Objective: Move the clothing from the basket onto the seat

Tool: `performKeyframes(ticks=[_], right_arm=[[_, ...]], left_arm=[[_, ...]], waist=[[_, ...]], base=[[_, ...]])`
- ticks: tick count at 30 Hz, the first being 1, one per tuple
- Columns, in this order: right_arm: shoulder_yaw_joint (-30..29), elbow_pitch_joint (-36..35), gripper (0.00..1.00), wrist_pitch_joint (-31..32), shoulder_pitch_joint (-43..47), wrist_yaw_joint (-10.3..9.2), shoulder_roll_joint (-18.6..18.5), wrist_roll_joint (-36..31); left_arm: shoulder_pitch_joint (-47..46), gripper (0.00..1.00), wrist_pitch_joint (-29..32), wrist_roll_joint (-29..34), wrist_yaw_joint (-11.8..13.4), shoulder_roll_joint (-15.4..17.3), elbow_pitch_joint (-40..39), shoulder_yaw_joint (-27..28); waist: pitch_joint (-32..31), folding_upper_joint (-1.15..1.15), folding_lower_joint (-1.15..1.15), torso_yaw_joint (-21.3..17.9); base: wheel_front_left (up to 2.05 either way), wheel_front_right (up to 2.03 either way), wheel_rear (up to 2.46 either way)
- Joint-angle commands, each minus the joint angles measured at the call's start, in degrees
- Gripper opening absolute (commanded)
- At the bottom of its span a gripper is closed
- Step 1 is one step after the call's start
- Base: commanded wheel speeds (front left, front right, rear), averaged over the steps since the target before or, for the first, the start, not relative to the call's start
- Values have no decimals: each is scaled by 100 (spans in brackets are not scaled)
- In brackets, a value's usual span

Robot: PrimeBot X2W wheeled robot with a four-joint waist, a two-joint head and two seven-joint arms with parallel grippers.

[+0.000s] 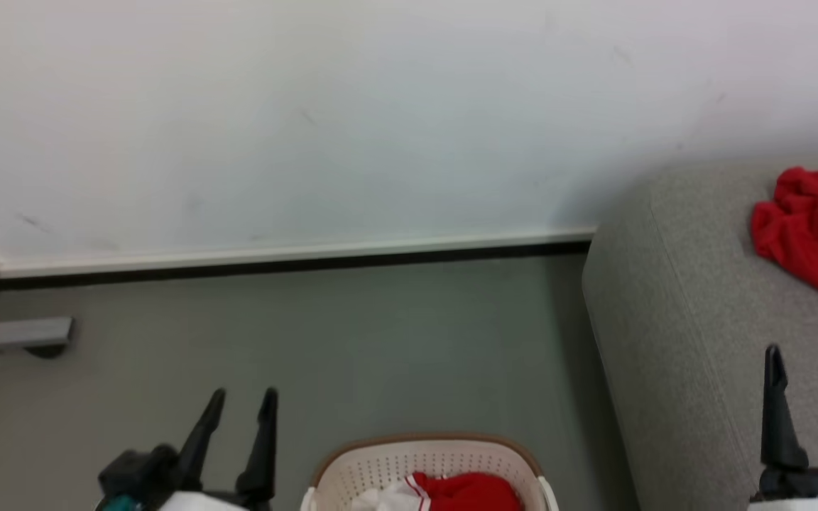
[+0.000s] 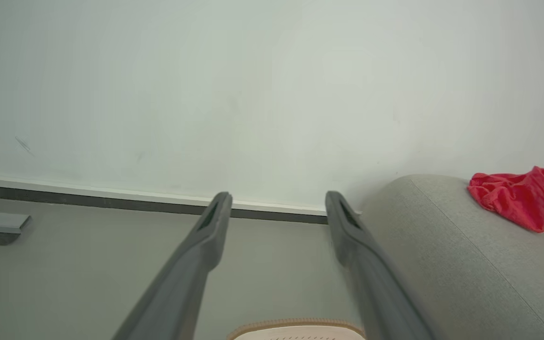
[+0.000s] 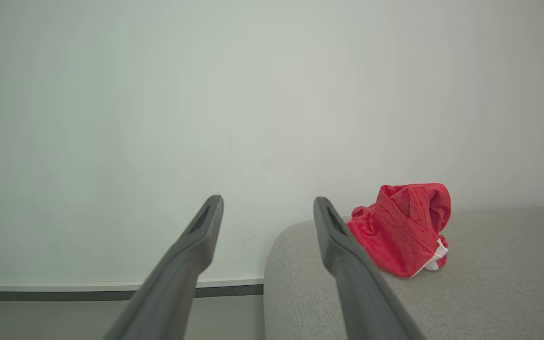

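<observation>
Left of the seat [image 1: 679,319], on grey floor [image 1: 380,341], the basket [image 1: 380,461] is holding red clothing [image 1: 473,491]; left gripper [image 1: 244,394] and right gripper [image 1: 805,351] are standing open.

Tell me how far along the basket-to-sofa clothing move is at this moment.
Done: one red garment lies crumpled on the sofa. In hand: nothing; the left pincer beside the basket and the right pincer over the sofa are both open and empty. Left: red clothing with white trim still sits in the basket.
</observation>
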Motion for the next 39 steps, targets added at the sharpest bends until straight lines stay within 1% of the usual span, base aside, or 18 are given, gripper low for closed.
performKeyframes(ticks=[1, 8, 14, 21, 29, 34, 39], right_arm=[[-19, -121, 100, 3, -169, -15, 2, 22], [-16, -529, 100, 5, -803, -15, 2, 154], [-42, -723, 100, 5, -1289, -15, 4, 395], [105, -885, 100, 5, -1784, -15, 5, 687], [233, -1139, 100, 4, -2247, -15, 7, 923], [193, -1370, 100, 5, -2495, -15, 7, 1022], [158, -1435, 100, 5, -2712, -15, 7, 1160]], left_arm=[[-193, 100, 115, 72, -35, 48, -54, -113], [-868, 100, 780, 321, -82, 180, -29, -714], [-1237, 100, 1662, 664, -113, 395, 205, -1335], [-1556, 100, 2528, 964, -130, 669, 527, -1770], [-1984, 100, 3035, 1182, -88, 846, 1063, -1939], [-2311, 100, 3207, 1223, -18, 894, 1395, -1920], [-2574, 100, 3300, 1284, 44, 1019, 1585, -1879]], waist=[[346, 0, 0, -168], [1245, 0, 0, -566], [1915, 0, 0, -977], [2643, 0, 0, -1457], [3308, 0, 0, -1865], [3719, 0, 0, -2006], [4071, 0, 0, -2113]], base=[[0, 0, 0], [0, 0, 0], [0, 0, 0], [0, 0, 0], [0, 0, 0], [0, 0, 0], [0, 0, 0]])
